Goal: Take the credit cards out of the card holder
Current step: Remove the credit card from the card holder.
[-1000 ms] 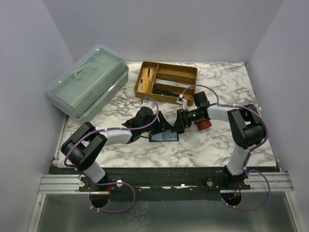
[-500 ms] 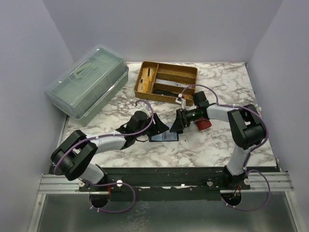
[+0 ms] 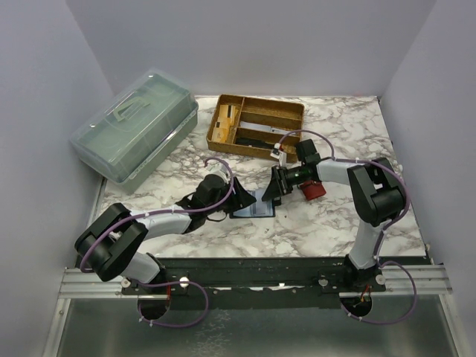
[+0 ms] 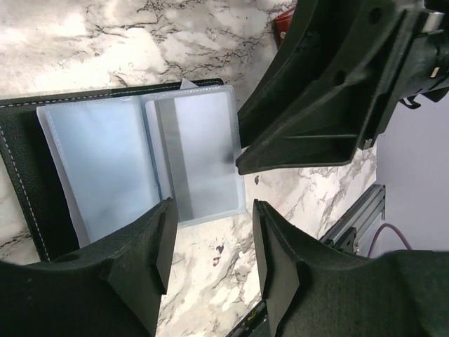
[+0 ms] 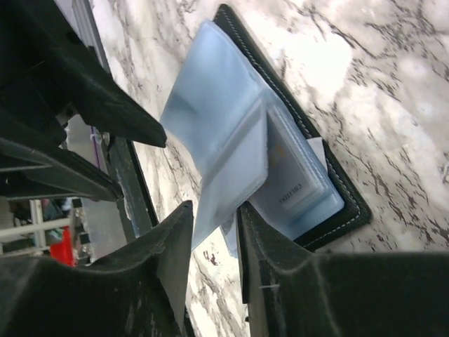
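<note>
Right claw (image 5: 214, 242) stood open around a clear sleeve of the card holder (image 4: 126, 168); left claw (image 4: 210, 260) gaped open. Pulling hard risked tearing plastic.

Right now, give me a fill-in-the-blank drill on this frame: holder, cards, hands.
1. The card holder lies ____ on the marble table.
2. The plastic sleeves are pale ____.
3. The left hand has its fingers ____.
4. The wooden tray sits ____ the card holder in the top view.

Missing: open; blue; open; behind

Overhead we face down across the table (image 3: 312, 223); both wrist views share the open card holder (image 4: 28, 182) close up
</note>
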`<state>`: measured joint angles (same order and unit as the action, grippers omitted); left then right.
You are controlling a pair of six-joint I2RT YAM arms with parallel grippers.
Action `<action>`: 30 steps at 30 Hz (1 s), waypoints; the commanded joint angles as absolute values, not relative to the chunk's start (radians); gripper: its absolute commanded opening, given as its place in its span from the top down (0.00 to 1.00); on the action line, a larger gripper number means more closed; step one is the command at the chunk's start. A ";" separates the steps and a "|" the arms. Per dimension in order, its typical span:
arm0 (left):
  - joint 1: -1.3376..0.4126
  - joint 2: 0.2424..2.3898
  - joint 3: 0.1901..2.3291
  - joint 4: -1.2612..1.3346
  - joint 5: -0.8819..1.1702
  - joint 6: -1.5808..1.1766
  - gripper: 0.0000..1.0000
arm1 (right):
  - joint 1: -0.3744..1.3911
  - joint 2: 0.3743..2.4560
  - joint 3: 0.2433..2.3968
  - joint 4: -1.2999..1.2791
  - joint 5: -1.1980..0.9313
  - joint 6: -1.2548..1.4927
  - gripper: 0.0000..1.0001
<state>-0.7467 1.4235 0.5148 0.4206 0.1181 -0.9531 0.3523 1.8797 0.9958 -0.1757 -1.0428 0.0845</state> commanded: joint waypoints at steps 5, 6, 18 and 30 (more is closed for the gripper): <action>-0.748 1.418 0.450 0.593 0.108 -0.991 0.48 | 0.357 1.906 0.994 -0.116 -0.928 0.162 0.89; -0.747 1.422 0.438 0.620 0.110 -1.000 0.48 | 0.357 1.905 0.990 -0.108 -0.925 0.169 0.92; -0.748 1.413 0.328 0.874 0.124 -1.082 0.48 | 0.273 1.841 0.936 -0.021 -1.230 0.131 1.00; -0.748 1.505 0.359 0.942 0.180 -1.107 0.51 | 0.273 1.811 0.951 -0.117 -1.079 0.060 1.00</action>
<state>-0.7464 1.4551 0.3367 0.8787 0.1375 -1.0958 0.2691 1.8225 0.9436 -0.0765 -1.1236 0.0998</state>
